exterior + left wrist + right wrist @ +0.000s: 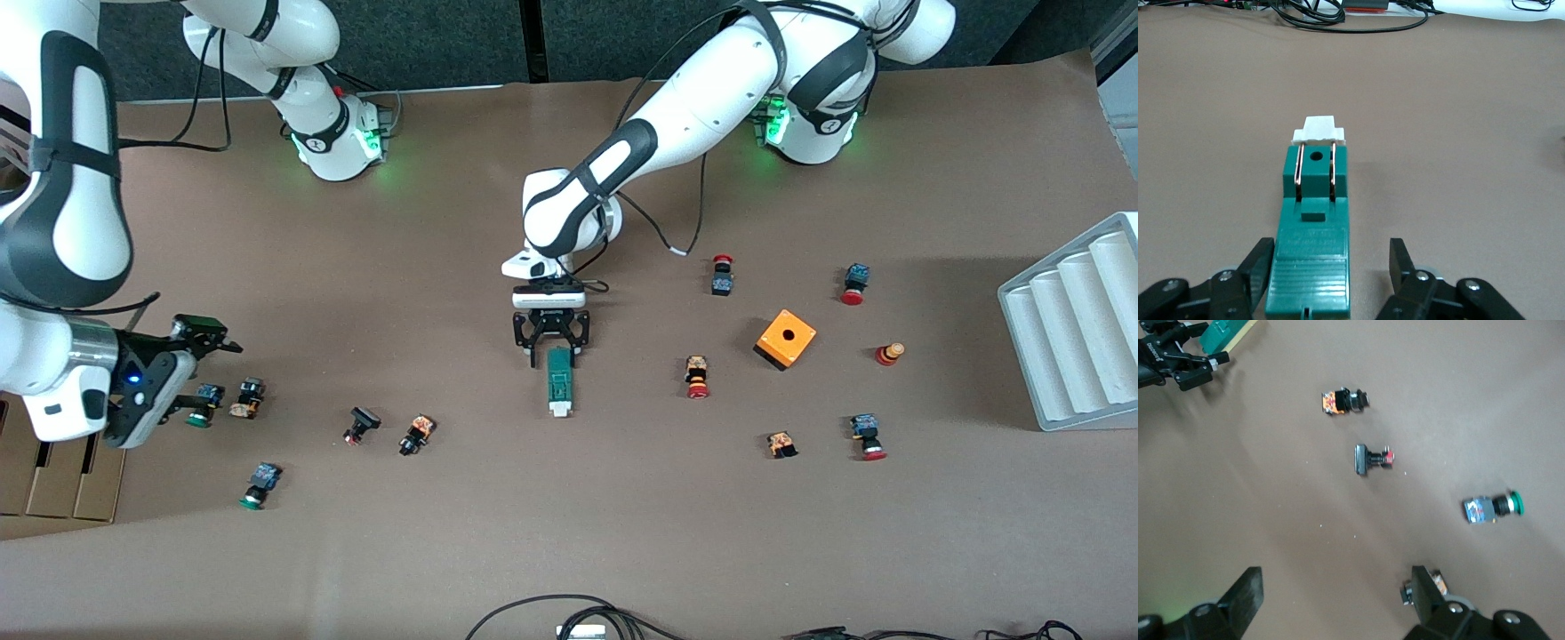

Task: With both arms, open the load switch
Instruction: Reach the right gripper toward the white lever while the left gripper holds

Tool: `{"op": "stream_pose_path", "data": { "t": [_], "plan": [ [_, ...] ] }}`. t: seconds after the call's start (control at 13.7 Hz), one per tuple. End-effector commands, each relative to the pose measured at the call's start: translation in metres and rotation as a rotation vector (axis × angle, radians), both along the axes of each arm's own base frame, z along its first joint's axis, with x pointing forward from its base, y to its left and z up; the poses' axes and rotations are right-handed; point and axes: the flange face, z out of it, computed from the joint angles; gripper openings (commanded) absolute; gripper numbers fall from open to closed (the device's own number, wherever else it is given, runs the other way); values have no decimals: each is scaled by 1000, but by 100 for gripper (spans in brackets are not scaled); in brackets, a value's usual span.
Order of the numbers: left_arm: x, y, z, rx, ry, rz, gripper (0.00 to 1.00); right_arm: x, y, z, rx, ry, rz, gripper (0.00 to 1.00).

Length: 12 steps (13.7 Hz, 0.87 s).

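The load switch [558, 380] is a slim dark-green block lying flat mid-table, its white tab [559, 409] at the end nearer the front camera. The left gripper [552, 354] is down at the switch's other end, open, its fingers on either side of the body. In the left wrist view the load switch [1315, 220] lies between the fingers of the left gripper [1331, 252]; one finger [1261, 267] is against its side and the other stands apart with table showing between. The right gripper [200, 369] hangs wide open and empty over small push-buttons at the right arm's end, and shows as the right gripper [1337, 597] in its wrist view.
Small push-buttons [416, 435] lie scattered on both sides of the switch. An orange cube [785, 339] with a hole and a grey ribbed rack [1076, 329] are toward the left arm's end. Cardboard [53, 471] lies under the right arm. Cables [569, 613] run along the front edge.
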Motion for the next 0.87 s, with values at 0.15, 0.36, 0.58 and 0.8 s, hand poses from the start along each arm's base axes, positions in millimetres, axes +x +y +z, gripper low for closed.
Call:
{"op": "stream_pose_path", "data": {
  "t": [0.15, 0.36, 0.58, 0.8],
  "plan": [
    [-23, 13, -19, -23, -88, 7, 77, 13, 48, -5, 21, -68, 81, 99],
    [-23, 13, -20, -46, -111, 17, 77, 19, 93, -8, 15, -130, 128, 98],
    [-32, 8, -22, -26, -135, 9, 70, 20, 127, -9, 15, -168, 164, 98],
    [-38, 7, -30, 0, -163, 1, 65, 23, 147, -21, 13, -186, 186, 98]
  ]
}}
